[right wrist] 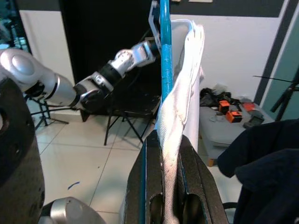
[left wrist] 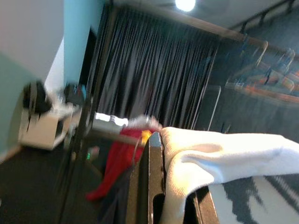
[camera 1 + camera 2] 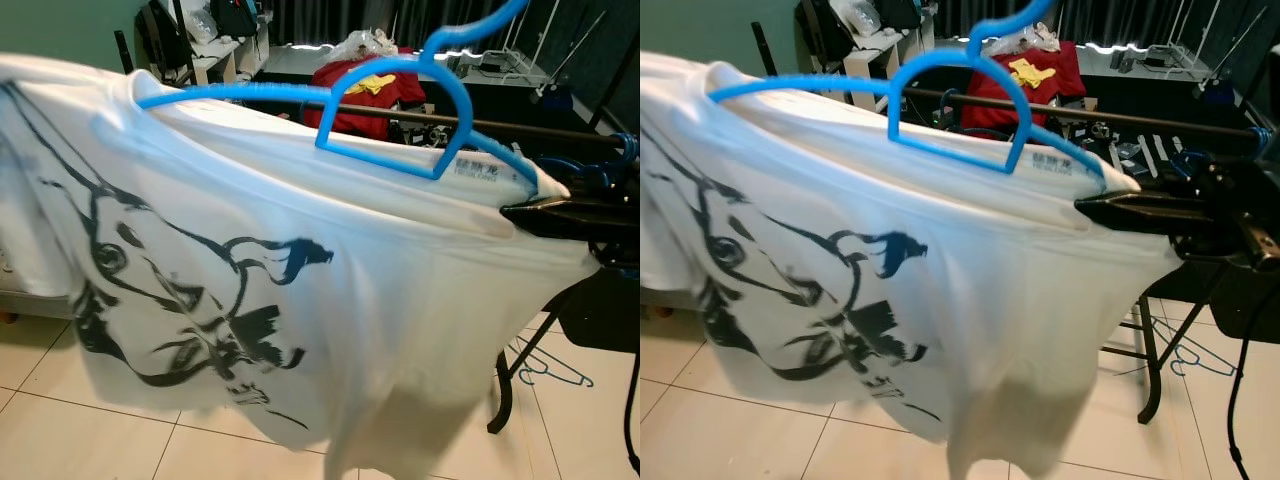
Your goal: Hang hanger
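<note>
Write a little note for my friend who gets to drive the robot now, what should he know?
Right gripper: shut on the T-shirt and blue hanger at one shoulder end.
Left gripper: shut on the shirt's other shoulder.
The white T-shirt is already on the hanger, held up in front of the brown rail.
Left to do: the hook is not over the rail yet. Lift it over, lower it, then open both grippers.

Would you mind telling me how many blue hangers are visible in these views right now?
2 for certain: one blue hanger inside the white T-shirt, pinched by the right gripper, and one fallen hanger on the floor. More blurred ones may hang at the rail's right end.
</note>
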Robot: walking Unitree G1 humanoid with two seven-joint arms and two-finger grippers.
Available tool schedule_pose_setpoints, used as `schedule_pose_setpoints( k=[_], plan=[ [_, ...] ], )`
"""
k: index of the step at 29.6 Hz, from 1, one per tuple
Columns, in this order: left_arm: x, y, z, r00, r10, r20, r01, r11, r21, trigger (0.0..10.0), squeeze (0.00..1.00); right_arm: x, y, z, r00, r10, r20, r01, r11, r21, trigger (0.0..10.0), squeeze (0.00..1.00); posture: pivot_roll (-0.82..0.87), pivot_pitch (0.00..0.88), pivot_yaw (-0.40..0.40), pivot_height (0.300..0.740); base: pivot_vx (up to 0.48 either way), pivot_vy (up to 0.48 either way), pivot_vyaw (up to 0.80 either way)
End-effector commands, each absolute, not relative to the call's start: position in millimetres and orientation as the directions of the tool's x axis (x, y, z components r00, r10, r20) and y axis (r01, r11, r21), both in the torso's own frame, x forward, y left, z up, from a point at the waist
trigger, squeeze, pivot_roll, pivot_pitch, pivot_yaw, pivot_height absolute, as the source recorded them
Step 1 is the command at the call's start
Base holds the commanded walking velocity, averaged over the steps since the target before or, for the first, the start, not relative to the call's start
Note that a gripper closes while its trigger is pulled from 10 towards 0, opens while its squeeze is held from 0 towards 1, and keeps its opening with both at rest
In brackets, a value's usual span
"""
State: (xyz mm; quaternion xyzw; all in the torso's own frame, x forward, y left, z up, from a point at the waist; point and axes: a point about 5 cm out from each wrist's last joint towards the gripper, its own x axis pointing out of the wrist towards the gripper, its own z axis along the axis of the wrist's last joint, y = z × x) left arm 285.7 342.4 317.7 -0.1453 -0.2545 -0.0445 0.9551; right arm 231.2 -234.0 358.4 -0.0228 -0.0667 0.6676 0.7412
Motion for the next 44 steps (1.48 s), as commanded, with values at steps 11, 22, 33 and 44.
schedule_pose_setpoints(
  k=[11,22,33,44],
  plan=[
    [268,389,294,0.864,0.296,0.408,-0.136,0.916,-0.378,0.0,0.0,233,-260,366,0.3,0.953,0.043,-0.934,0.303,-0.188,0.0,0.0,-0.14,0.031,0.005,0.736,0.0,0.0,0.0],
    [232,416,334,0.707,0.389,0.591,-0.123,0.89,-0.439,0.0,0.0,238,-269,356,0.392,0.919,-0.047,-0.909,0.379,-0.171,0.0,0.0,-0.13,0.036,0.002,0.736,0.0,0.0,0.0],
    [245,403,314,0.772,0.357,0.526,-0.138,0.902,-0.409,0.0,0.0,231,-267,376,0.311,0.944,0.113,-0.918,0.329,-0.223,0.0,0.0,-0.13,0.035,0.003,0.736,0.0,0.0,0.0],
    [284,359,262,0.938,0.187,0.293,-0.081,0.937,-0.339,0.0,0.0,224,-260,391,0.214,0.95,0.227,-0.927,0.271,-0.259,0.0,0.0,-0.13,0.038,0.008,0.736,0.0,0.0,0.0]
  ],
)
